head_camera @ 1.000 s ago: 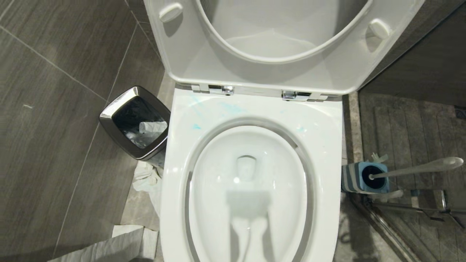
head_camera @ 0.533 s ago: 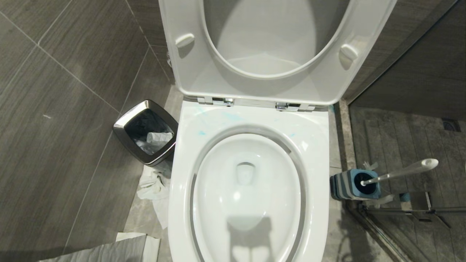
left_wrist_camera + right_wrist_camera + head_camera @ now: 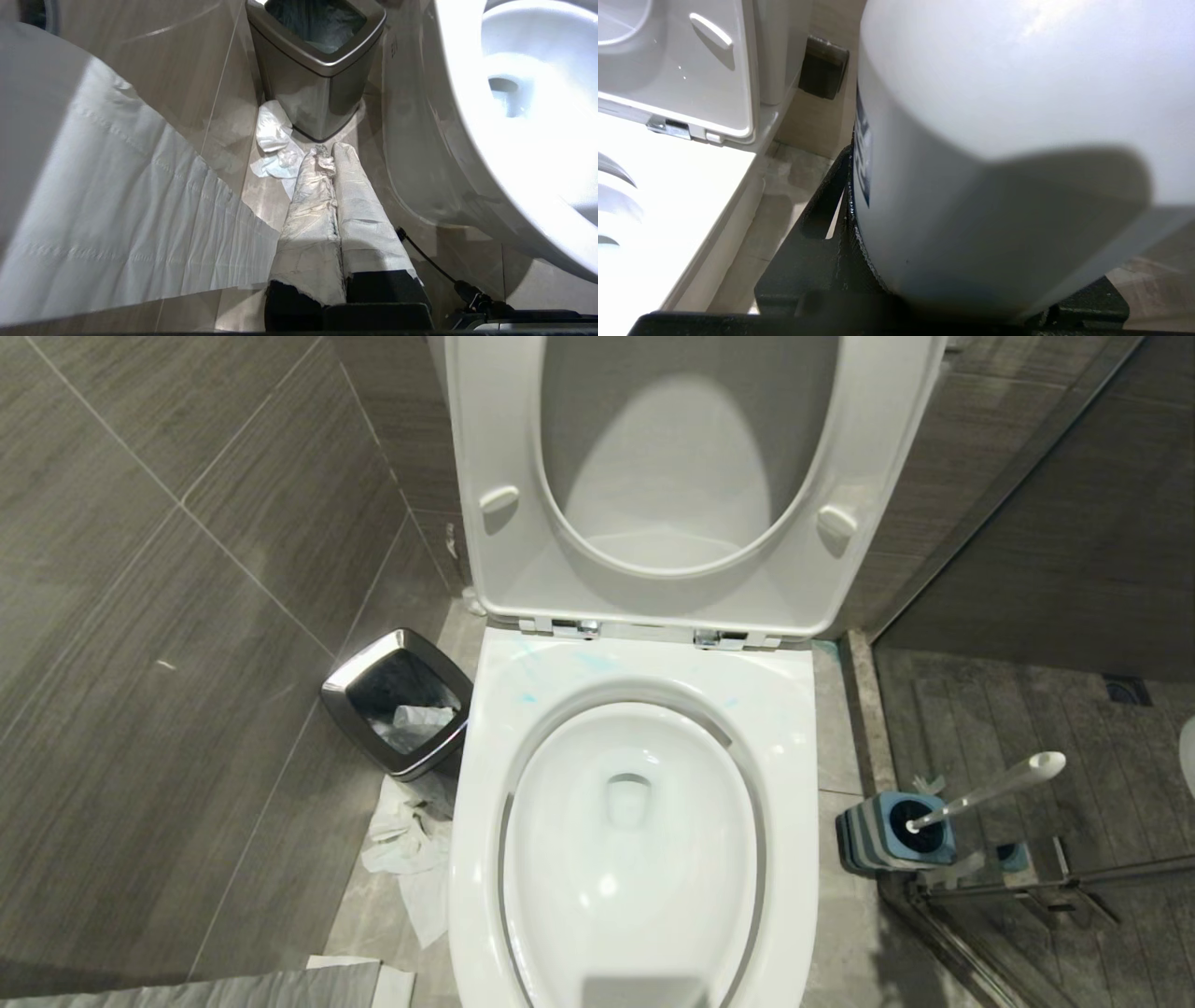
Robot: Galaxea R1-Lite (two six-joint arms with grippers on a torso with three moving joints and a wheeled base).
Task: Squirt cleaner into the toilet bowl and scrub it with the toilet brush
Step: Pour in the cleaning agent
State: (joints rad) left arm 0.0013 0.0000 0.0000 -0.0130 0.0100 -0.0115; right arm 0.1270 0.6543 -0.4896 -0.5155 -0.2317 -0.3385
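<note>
The white toilet bowl (image 3: 579, 859) fills the middle of the head view, seat and lid (image 3: 672, 485) raised, with faint blue-teal smears (image 3: 593, 661) on the back rim. The toilet brush (image 3: 990, 789) leans in its blue-grey holder (image 3: 887, 835) on the floor to the bowl's right. Neither gripper shows in the head view. My right gripper (image 3: 980, 224) is shut on the cleaner (image 3: 994, 93), a white bottle filling the right wrist view beside the toilet rim (image 3: 668, 186); its cap is hidden. My left gripper (image 3: 329, 151), its fingers wrapped in white paper, is shut and empty, low beside the bowl (image 3: 528, 116).
A steel-rimmed bin (image 3: 397, 714) stands left of the toilet, with crumpled tissue (image 3: 411, 845) on the floor before it and a long paper strip (image 3: 117, 210) nearer me. A glass partition with a metal rail (image 3: 1027, 887) closes off the right side behind the brush.
The head camera has risen, so the whole scene sits lower and smaller. The shadow in the bowl has slid almost out at the near edge. Nothing on the floor has moved.
</note>
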